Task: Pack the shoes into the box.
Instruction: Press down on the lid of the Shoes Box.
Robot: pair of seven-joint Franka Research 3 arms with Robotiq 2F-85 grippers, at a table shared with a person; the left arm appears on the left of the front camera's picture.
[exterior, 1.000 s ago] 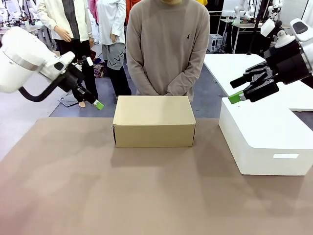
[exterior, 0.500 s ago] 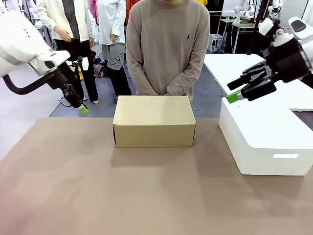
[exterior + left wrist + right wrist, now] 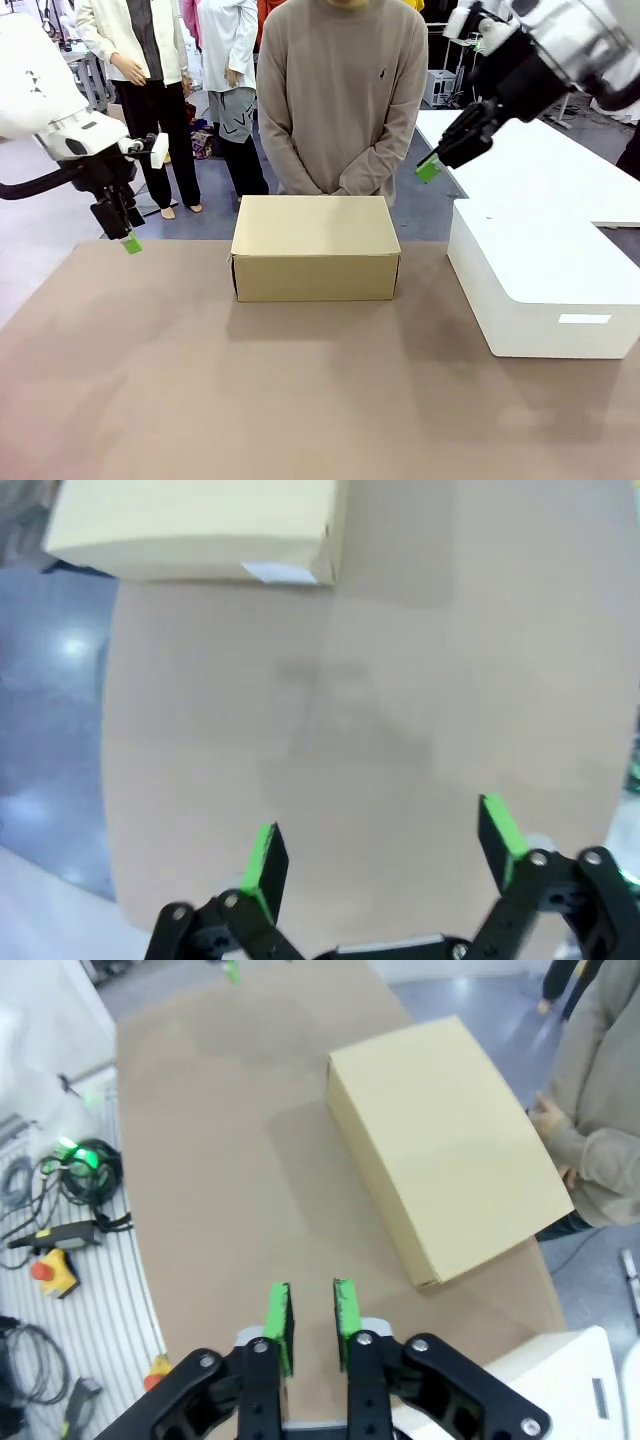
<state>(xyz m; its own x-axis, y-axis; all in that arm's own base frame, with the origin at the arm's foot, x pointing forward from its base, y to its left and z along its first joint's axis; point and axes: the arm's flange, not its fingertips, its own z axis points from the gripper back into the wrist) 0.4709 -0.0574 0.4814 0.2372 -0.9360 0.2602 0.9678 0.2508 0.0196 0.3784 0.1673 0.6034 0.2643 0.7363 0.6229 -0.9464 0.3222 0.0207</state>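
Note:
The box (image 3: 315,250) is a tan cardboard carton with its lid down, at the far middle of the table; it also lies at the top of the left wrist view (image 3: 200,530) and in the right wrist view (image 3: 445,1150). The shoes are out of view. My left gripper (image 3: 128,240) hangs fingers-down over the table's far left edge, left of the box; in its own view the left gripper (image 3: 383,848) is open and empty. My right gripper (image 3: 430,168) is raised above and to the right of the box. The right gripper's (image 3: 312,1318) jaws are nearly together, holding nothing.
A large white block (image 3: 540,290) takes up the table's right side. A person (image 3: 345,90) stands right behind the box with hands clasped. Clothed mannequins stand farther back on the left. Brown tabletop (image 3: 300,390) stretches in front of the box.
My left arm swung down and to the left, and its jaws opened wide. My right arm rose and moved left toward the box, and its jaws closed to a narrow gap.

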